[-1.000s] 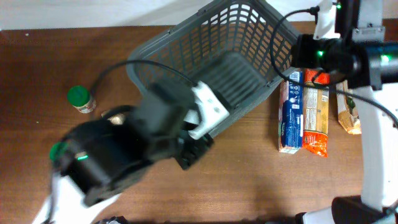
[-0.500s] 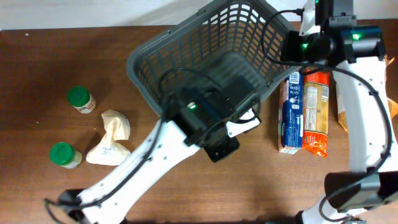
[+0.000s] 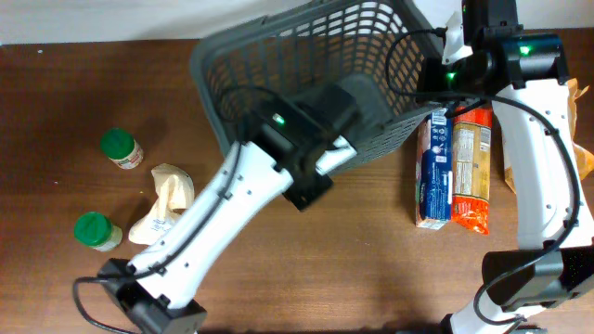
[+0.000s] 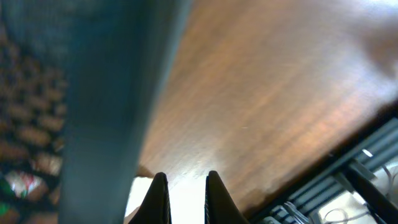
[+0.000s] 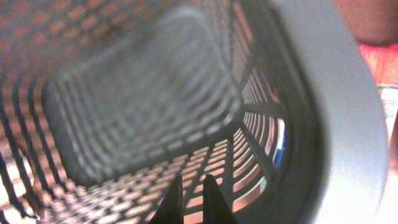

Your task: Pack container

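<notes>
The container (image 3: 306,56), a big dark grey lattice basket, stands at the back of the table with its opening facing up. My left gripper (image 3: 304,192) hovers by its near side. In the left wrist view the gripper (image 4: 186,177) is shut with nothing between its fingers, and the basket's rim (image 4: 106,93) is a blur to its left. My right gripper (image 3: 434,82) is at the basket's right rim. Seen from the right wrist, it (image 5: 191,180) is shut and empty, pointing into the basket's inside (image 5: 137,93).
Two green-lidded jars (image 3: 119,147) (image 3: 95,230) and a crumpled white bag (image 3: 165,209) sit at the left. A blue-and-white packet (image 3: 433,167) and an orange packet (image 3: 471,167) lie to the right of the basket, under my right arm.
My left arm has come lower at the basket's near side. The basket has shifted toward the back. My right arm has moved slightly left.
</notes>
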Controlling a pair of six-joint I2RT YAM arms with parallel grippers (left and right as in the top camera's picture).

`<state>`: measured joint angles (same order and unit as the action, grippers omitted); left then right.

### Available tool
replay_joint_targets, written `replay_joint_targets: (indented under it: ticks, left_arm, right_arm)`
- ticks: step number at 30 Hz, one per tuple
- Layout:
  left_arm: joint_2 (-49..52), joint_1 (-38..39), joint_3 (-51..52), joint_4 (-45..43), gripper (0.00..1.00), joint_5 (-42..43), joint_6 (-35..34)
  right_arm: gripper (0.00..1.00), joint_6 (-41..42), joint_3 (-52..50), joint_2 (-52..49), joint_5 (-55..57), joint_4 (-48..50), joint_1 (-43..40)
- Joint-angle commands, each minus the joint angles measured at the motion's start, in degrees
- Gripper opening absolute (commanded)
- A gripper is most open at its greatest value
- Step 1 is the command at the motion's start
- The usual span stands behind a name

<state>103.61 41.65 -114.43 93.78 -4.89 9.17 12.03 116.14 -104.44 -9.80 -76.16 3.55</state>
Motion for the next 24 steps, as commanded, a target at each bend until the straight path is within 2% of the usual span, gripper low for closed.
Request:
replay_joint_targets:
  ticks: [1,9,15,19,24]
  left_arm:
    - [0.2,-5.9,0.0,-0.1,0.02,-2.4,-1.9]
    - [0.2,-15.0,0.0,0.0,0.02,-2.1,-2.5]
    - [-2.8,-16.5,-0.9,-0.1,0.02,-1.9,-3.2]
    - [-10.2,-17.9,-7.1,-1.9,0.02,-7.5,-9.9]
    - [-18.6,-25.4,-11.5,-6.5,0.02,-8.6,-10.1]
  right_arm:
    - [0.04,0.3,0.5,-0.4,0.1,-1.8,0.2]
    - [0.04,-2.2,0.5,-0.4,0.0,-4.2,0.2]
    - [0.04,-3.7,1.9,1.6,0.1,-2.3,0.2]
    - [0.04,-4.2,10.0,3.6,1.5,-1.4,-1.0]
    - [0.04,-4.2,18.3,3.6,1.9,1.7,-7.7]
